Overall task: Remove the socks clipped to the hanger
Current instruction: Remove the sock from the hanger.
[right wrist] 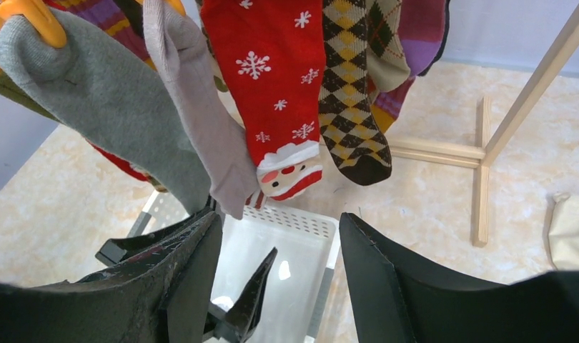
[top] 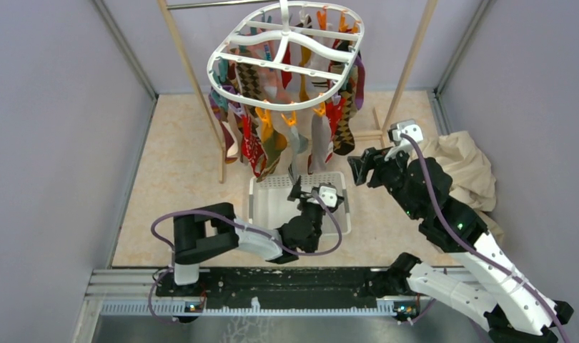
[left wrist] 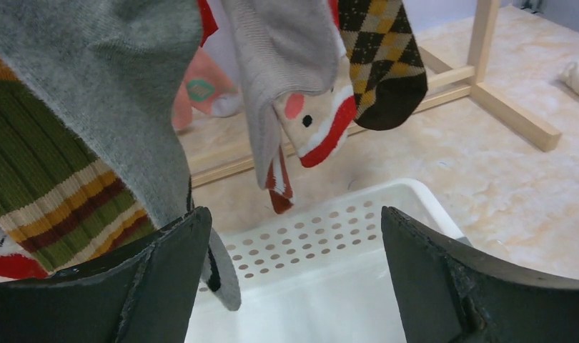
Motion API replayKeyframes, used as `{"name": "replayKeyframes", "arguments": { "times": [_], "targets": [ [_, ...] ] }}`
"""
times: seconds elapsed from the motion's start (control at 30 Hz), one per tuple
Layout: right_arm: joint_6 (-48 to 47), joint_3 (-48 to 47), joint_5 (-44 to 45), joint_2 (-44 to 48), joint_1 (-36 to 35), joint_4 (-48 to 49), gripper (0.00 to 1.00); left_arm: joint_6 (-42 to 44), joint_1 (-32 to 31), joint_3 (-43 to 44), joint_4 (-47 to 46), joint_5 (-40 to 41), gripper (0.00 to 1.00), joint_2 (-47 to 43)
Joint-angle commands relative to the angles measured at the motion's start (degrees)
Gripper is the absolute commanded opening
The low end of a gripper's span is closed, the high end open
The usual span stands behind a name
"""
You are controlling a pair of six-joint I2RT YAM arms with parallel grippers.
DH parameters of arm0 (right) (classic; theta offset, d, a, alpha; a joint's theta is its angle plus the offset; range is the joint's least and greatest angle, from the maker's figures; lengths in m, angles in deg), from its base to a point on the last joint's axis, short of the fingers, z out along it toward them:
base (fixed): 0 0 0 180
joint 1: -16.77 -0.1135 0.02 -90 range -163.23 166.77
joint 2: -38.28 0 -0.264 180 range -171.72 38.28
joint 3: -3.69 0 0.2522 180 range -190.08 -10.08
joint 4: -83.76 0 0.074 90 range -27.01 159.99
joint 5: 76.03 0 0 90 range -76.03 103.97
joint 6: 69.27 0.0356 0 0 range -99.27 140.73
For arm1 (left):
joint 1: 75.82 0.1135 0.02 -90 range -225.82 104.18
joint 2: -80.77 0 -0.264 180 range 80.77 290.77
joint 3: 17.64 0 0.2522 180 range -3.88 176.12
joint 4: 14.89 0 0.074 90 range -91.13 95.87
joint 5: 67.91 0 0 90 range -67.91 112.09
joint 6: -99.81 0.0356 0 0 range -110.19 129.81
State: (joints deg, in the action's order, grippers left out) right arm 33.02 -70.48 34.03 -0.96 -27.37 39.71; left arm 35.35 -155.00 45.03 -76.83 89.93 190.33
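Top external: socks (top: pixel 272 136) all clipped on hanger (top: pixel 301 66), dangling over white basket (top: pixel 269 204) | left fingers (left wrist: pixel 165 279) spread wide under grey sock (left wrist: pixel 129 107), gripping nothing | right fingers (right wrist: pixel 387 286) released, near red snowflake sock (right wrist: pixel 272 86)

1. The socks (right wrist: pixel 279 93) are showing soft, matt knit cloth.
2. The hanger (top: pixel 284 32) is showing smooth white plastic.
3. The basket (left wrist: pixel 415 193) is showing perforated white plastic.
4. The rack (right wrist: pixel 481 171) is showing bare wood.
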Motion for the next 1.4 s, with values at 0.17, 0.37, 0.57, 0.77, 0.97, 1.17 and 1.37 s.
{"name": "replayKeyframes", "arguments": {
  "times": [0.17, 0.37, 0.57, 0.77, 0.97, 1.17, 1.37],
  "targets": [
    [0.4, -0.5, 0.1, -1.7, -0.2, 0.8, 0.62, 1.6, 3.8, 0.8, -3.4, -2.8, 0.83, 3.2],
    [0.7, -0.2, 0.2, -1.3, -0.2, 0.7, 0.62, -2.3, 5.2, 1.4, 1.7, -5.1, 0.76, 2.3],
    [0.8, 0.1, 0.4, -0.8, -0.2, 0.1, 0.62, -3.9, 6.0, 2.8, 4.3, -6.9, 0.65, 2.4],
    [1.1, 0.4, 0.7, 0.0, -0.2, -0.5, 0.62, -7.8, 7.6, 3.8, 8.9, -9.5, 0.47, 1.7],
    [1.5, 1.6, 0.9, 1.1, -0.2, -0.5, 0.62, -7.8, 8.3, 3.9, 11.2, -10.0, 0.05, 0.6],
    [1.0, 0.0, -1.1, -0.2, -0.3, 0.3, 0.62, -6.0, 7.4, 3.9, 15.1, -6.0, 0.0, -2.4],
    [0.0, -4.7, -3.7, -4.5, -0.2, 2.3, 0.64, -7.2, 4.6, 0.9, 19.0, -3.3, 0.0, -10.1]
  ]
}}
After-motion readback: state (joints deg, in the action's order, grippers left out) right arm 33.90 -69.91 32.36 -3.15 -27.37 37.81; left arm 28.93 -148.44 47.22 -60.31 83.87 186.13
